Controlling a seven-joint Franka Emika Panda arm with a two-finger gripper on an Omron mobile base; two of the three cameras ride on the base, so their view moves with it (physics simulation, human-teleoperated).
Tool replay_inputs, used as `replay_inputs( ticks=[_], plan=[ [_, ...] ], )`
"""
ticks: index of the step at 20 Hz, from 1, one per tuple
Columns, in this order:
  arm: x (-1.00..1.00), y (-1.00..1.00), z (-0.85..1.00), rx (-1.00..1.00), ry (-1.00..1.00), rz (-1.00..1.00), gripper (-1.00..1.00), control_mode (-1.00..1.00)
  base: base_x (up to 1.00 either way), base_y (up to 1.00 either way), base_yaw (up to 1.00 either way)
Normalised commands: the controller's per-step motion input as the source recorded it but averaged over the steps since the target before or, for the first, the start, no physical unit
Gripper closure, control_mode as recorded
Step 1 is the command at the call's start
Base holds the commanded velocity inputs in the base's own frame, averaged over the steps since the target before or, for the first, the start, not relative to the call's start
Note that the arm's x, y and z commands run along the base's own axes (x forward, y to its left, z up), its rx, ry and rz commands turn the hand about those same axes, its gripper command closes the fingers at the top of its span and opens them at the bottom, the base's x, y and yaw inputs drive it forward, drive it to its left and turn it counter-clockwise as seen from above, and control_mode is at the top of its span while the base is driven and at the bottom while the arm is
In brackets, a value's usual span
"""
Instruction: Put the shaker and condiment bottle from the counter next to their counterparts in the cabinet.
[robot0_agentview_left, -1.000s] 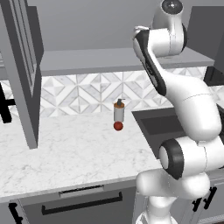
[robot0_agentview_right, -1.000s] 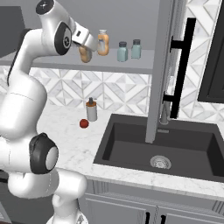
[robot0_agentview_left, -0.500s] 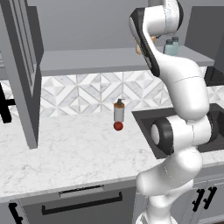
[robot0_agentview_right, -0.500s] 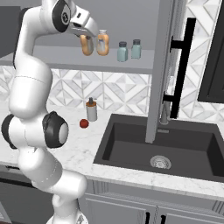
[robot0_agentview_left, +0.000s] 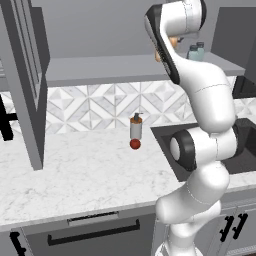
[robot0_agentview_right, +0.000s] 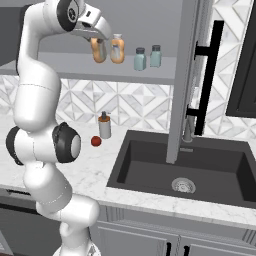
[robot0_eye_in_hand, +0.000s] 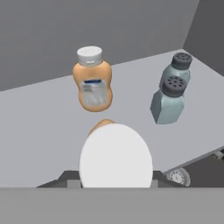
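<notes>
My gripper is up at the cabinet shelf, shut on the orange condiment bottle. In the hand view the bottle's white cap sits between the jaws of the gripper. Its twin orange bottle stands upright close beside it on the shelf. I cannot tell whether the held bottle touches the shelf. Two teal-grey shakers stand side by side further right, one nearer and one behind. Both shakers show past the arm.
On the white marble counter stand a grey pump dispenser and a small red ball. A dark sink lies to the right. Open dark cabinet doors flank the shelf.
The arm has stretched upward and the held orange bottle has risen slightly to shelf height beside its twin. The gripper has stayed shut on it.
</notes>
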Motion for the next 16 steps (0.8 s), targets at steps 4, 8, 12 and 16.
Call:
replay_inputs(
  ticks=[4, 8, 12, 16],
  plan=[
    [0.09, 0.00, -0.23, 0.00, 0.00, 0.00, 1.00, -1.00, 0.00, 0.00, 0.00],
    [0.14, 0.00, -0.21, 0.00, 0.00, 0.00, 1.00, -1.00, 0.00, 0.00, 0.00],
    [0.23, 0.00, -0.28, 0.00, 0.00, 0.00, 1.00, -1.00, 0.00, 0.00, 0.00],
    [0.25, 0.00, -0.24, 0.00, 0.00, 0.00, 1.00, -1.00, 0.00, 0.00, 0.00]
  ],
)
